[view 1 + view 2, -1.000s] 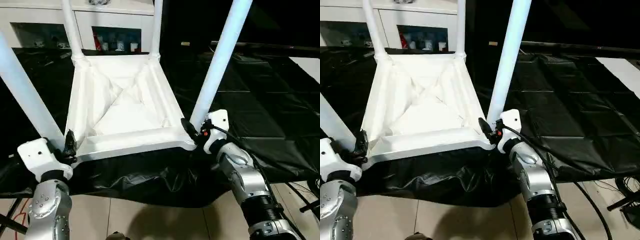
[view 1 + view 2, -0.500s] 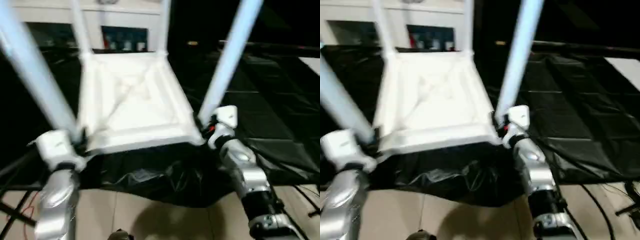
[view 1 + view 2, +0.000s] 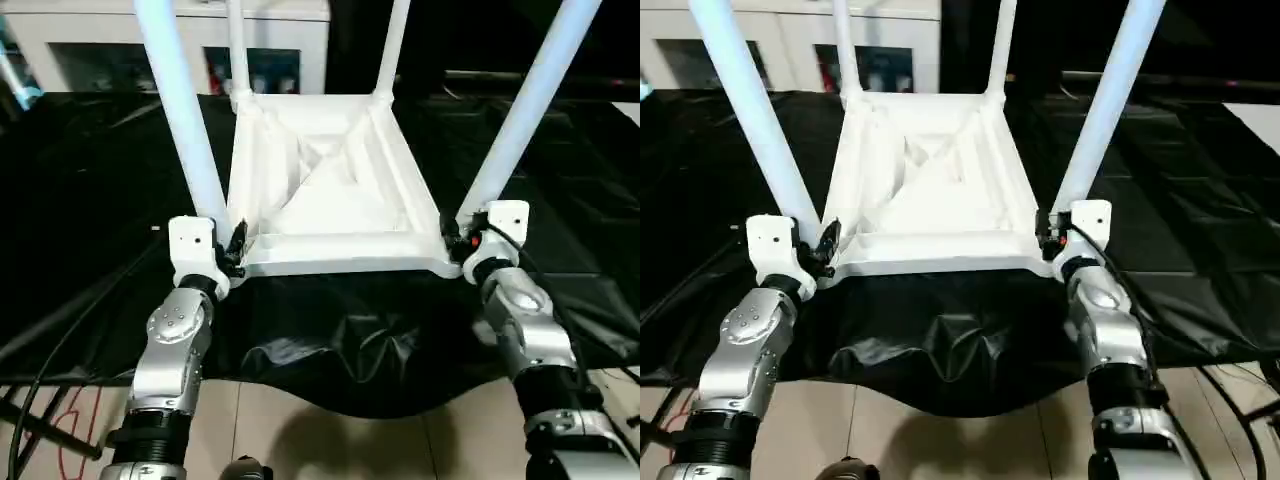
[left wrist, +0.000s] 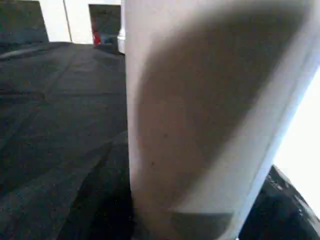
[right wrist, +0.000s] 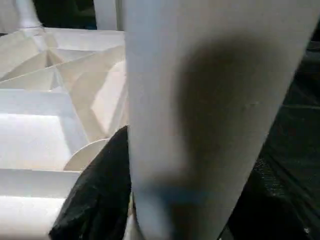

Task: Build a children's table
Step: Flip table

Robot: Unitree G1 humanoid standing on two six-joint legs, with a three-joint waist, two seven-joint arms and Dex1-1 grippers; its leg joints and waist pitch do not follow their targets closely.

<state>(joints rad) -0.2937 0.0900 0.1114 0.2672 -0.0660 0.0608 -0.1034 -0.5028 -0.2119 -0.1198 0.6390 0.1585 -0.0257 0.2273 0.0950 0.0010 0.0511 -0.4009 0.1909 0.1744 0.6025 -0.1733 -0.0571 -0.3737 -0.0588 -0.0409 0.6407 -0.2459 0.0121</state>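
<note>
White table (image 3: 330, 200) stands inverted on the black-covered worktop (image 3: 90, 200), legs up. Left hand (image 3: 236, 248) and right hand (image 3: 452, 236) each pinch a near-corner leg base.

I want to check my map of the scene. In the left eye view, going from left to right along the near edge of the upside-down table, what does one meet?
Left gripper → near left leg → table's near edge → near right leg → right gripper.

One upturned children's table (image 3: 330, 200) with four legs (image 3: 185, 115), two claws, one cabinet (image 3: 90, 45).
</note>
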